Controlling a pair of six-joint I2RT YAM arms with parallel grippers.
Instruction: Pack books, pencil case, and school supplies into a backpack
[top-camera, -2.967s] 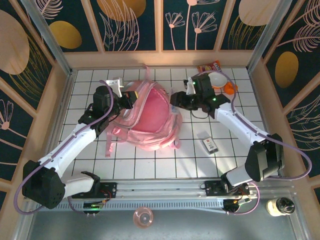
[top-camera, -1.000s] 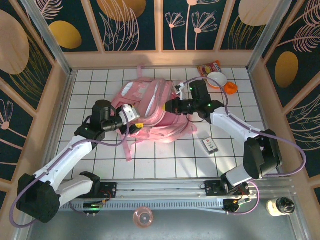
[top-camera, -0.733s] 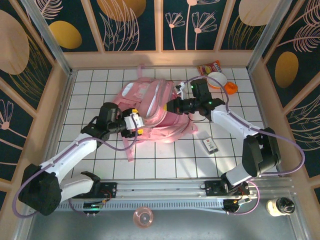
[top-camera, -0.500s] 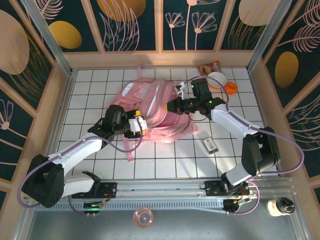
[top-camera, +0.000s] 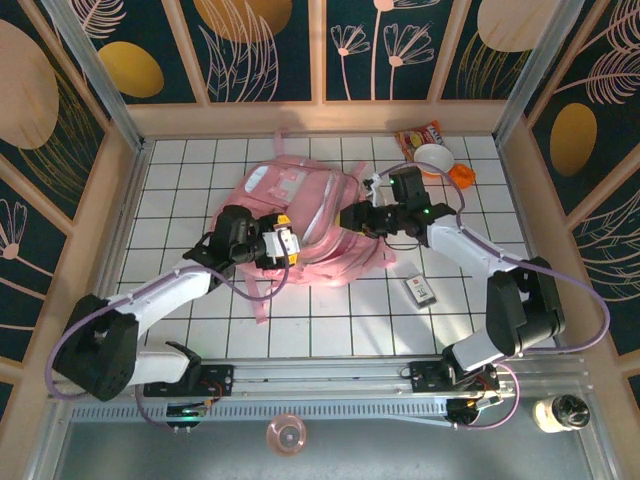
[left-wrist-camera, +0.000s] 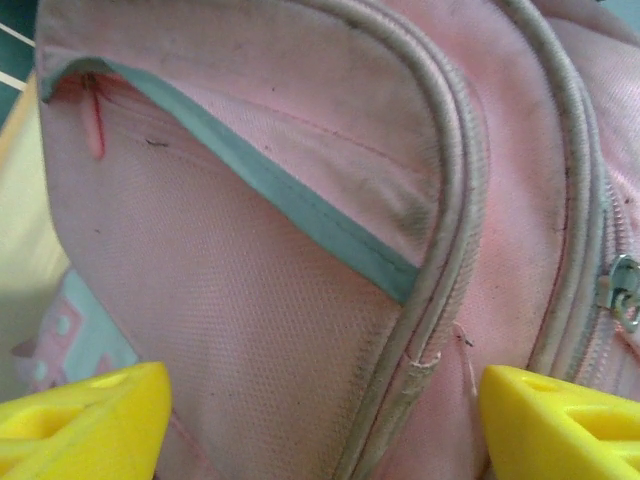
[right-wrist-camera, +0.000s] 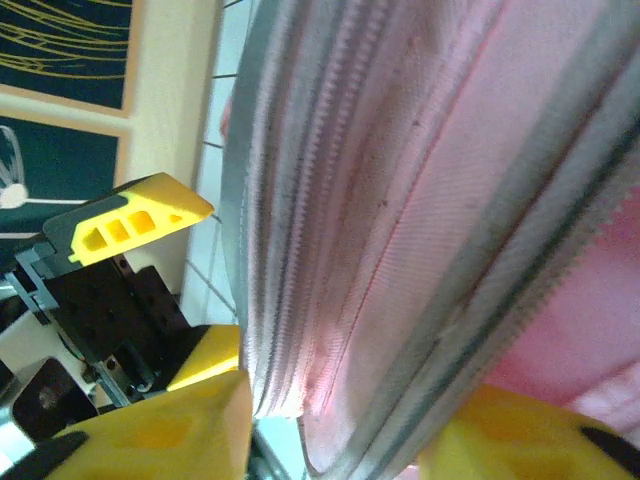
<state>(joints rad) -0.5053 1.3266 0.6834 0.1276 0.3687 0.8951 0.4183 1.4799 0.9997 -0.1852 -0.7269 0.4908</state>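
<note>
Backpack (top-camera: 310, 222) lies flat on the table (top-camera: 180, 180), middle to far side, and its straps trail toward the near edge.

Left gripper (top-camera: 281, 245) sits at the bag's left-near side. In your left wrist view the yellow fingers (left-wrist-camera: 80, 418) stand wide apart. Pink fabric, a teal-trimmed pocket edge and grey piping fill the space beyond them. Nothing is pinched.

Right gripper (top-camera: 360, 218) is at the bag's right side, facing the left one across it. In your right wrist view its fingers (right-wrist-camera: 170, 432) are spread, and the bag's zippered edge runs between them. Whether the pads touch the fabric you cannot tell.

The dark item with the white label (top-camera: 420, 290) lies on the table right of the bag, toward the near edge. It is outside the bag and apart from both grippers.

In the far right corner a white bowl (top-camera: 433, 158) has a red-orange packet (top-camera: 418, 133) just behind it and a small orange object (top-camera: 462, 176) just to its right.
</note>
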